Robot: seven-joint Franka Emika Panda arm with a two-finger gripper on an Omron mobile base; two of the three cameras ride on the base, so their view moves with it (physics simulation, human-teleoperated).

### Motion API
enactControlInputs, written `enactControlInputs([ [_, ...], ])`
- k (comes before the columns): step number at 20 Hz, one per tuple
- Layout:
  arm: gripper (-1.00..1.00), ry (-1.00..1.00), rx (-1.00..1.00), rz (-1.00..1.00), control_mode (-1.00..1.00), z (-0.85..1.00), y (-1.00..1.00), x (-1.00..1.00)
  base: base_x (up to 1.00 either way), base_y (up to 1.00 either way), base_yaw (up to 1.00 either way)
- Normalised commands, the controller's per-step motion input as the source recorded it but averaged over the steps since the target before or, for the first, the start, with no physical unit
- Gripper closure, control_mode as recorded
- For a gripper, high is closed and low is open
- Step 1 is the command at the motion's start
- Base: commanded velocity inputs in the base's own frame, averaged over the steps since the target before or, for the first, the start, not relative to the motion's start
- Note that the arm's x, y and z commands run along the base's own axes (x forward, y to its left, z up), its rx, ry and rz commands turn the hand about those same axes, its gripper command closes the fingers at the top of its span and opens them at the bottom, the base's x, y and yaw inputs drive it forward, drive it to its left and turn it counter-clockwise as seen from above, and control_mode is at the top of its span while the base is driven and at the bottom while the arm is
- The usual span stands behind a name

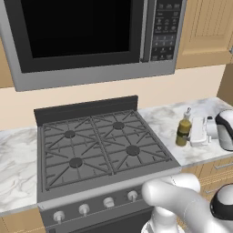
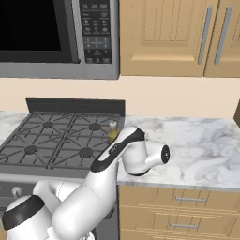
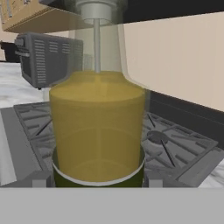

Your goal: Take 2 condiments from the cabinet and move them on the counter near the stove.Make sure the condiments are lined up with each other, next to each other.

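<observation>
The olive-green bottle [image 1: 184,132] was upright in the air above the stove's right edge, directly before the hand [image 1: 198,132], apparently pinched between its fingers.

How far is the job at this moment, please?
One bottle is in the air near the stove's right edge, not yet set down. The gripper is holding it. A second bottle must come beside it.

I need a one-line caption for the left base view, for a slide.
Olive-green condiment bottle is held upright in the air near the gas stove, in the gripper.
</observation>
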Motion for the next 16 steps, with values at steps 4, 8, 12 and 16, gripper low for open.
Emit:
enactControlInputs([
  [4,1.00,0.00,0.00,0.00,-1.00,-0.19,-0.09,0.13,0.00,0.00,0.00],
  [8,1.00,0.00,0.00,0.00,-1.00,-0.22,-0.09,0.15,0.00,0.00,0.00],
  [12,1.00,0.00,0.00,0.00,-1.00,-0.27,-0.08,0.16,0.00,0.00,0.00],
  [16,1.00,0.00,0.00,0.00,-1.00,-0.25,-0.10,0.13,0.00,0.00,0.00],
])
